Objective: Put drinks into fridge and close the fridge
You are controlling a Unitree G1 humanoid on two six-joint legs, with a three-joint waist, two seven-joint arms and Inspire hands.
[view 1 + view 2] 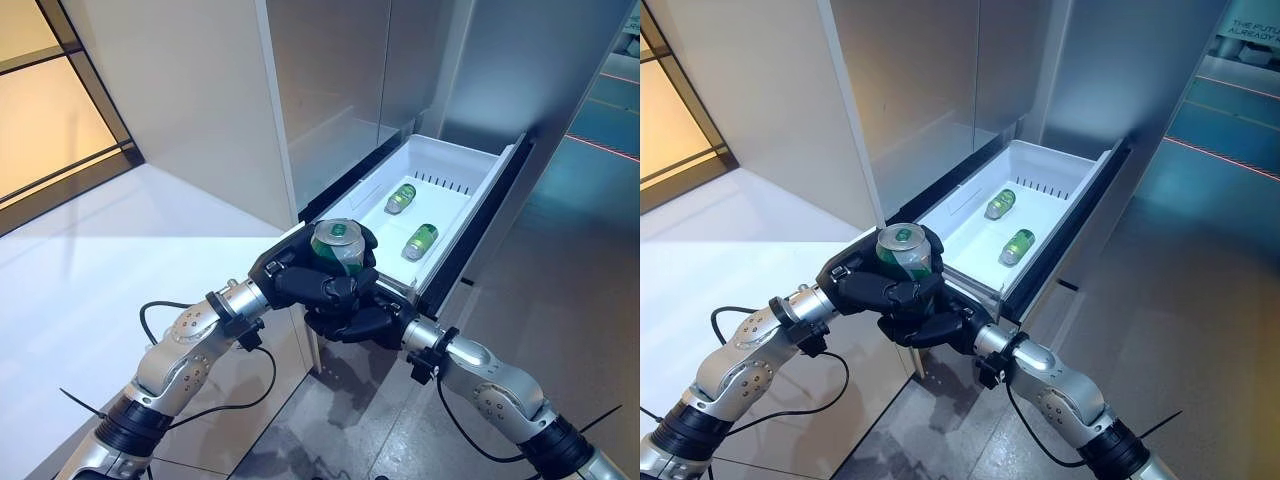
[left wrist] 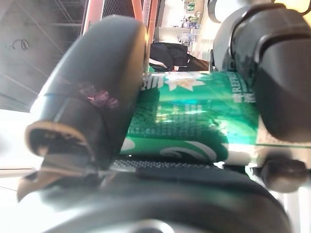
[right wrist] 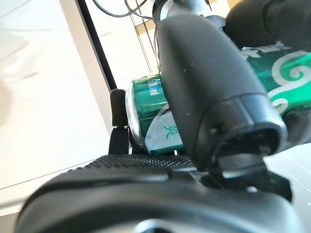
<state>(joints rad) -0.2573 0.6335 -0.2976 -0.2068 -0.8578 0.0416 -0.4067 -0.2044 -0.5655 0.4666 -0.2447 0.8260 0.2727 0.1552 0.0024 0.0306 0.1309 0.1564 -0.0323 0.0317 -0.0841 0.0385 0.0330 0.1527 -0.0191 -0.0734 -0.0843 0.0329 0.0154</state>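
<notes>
A green can (image 1: 338, 243) stands upright between my two hands, just over the near corner of the fridge's open white drawer (image 1: 448, 190). My left hand (image 1: 300, 283) is curled round the can's side, and my right hand (image 1: 360, 322) cups it from below and the front. The left wrist view shows the can (image 2: 194, 116) pressed between thumb and fingers (image 2: 97, 97). The right wrist view shows it (image 3: 150, 121) under a curled finger (image 3: 209, 82). Green cans (image 1: 400, 197) (image 1: 420, 241) lie on their sides inside the drawer.
The grey fridge front (image 1: 340, 80) rises behind the drawer. A white counter (image 1: 100, 260) lies to the left, against a beige wall. Grey floor (image 1: 570, 280) stretches to the right of the drawer's dark front panel (image 1: 490, 215).
</notes>
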